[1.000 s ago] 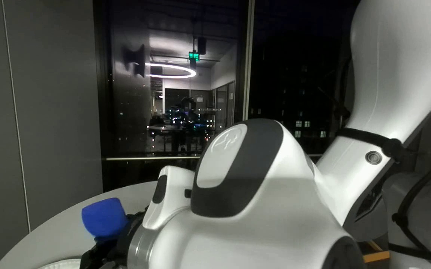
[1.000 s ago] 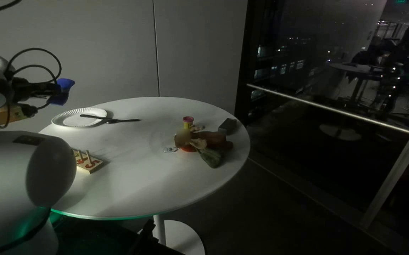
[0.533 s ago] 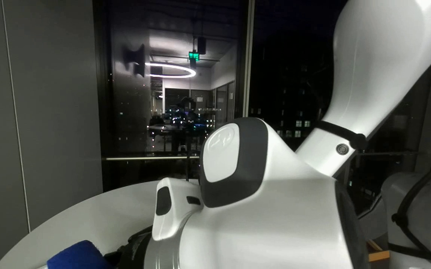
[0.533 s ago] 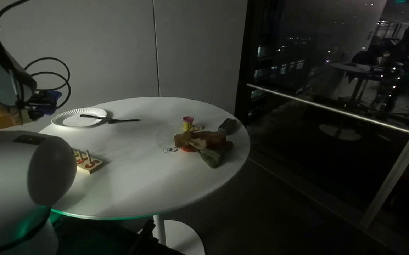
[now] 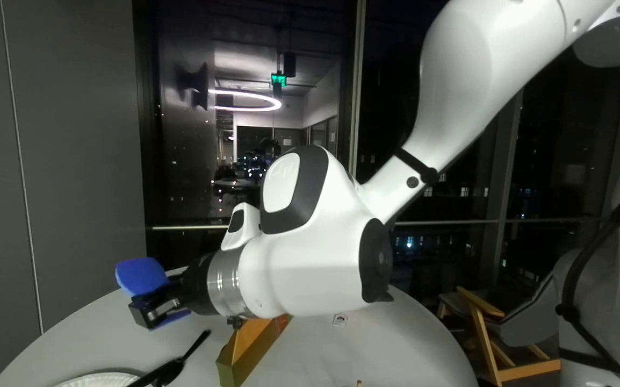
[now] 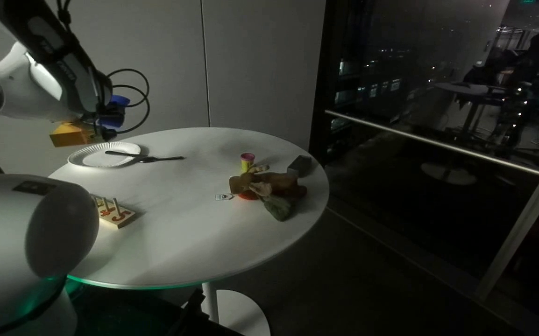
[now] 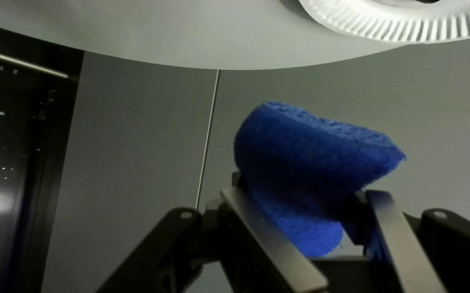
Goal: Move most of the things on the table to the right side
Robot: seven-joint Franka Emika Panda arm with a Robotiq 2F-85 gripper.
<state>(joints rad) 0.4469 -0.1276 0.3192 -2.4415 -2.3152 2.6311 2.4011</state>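
My gripper [image 7: 300, 193] is shut on a blue sponge [image 7: 312, 150], which bends between its two fingers. Gripper and sponge [image 5: 142, 275] hang raised off the white table [image 5: 89, 338]; in an exterior view the sponge [image 6: 119, 100] shows above the far side of the paper plate [image 6: 80, 156]. Black utensils [image 6: 164, 159] lie at the plate's rim. On the right side of the table rests a brown furry lump [image 6: 276, 182], with a red rounded piece [image 6: 248, 196] partly hidden under it. A yellow tub with pink lid [image 6: 247, 161] stands behind it.
Around the furry lump are a dark grey box [image 6: 300, 165], a green item [image 6: 279, 207] and a white tag [image 6: 224, 197]. A wooden peg board [image 6: 119, 215] sits near the robot base. A yellow-orange box-shaped part [image 6: 68, 135] shows beneath the arm. A wooden chair [image 5: 482, 333] stands beyond the table.
The arm dips, then rises and carries the sponge rightward, toward the plate, in an exterior view. The sponge stays gripped. Items on the table have not moved.
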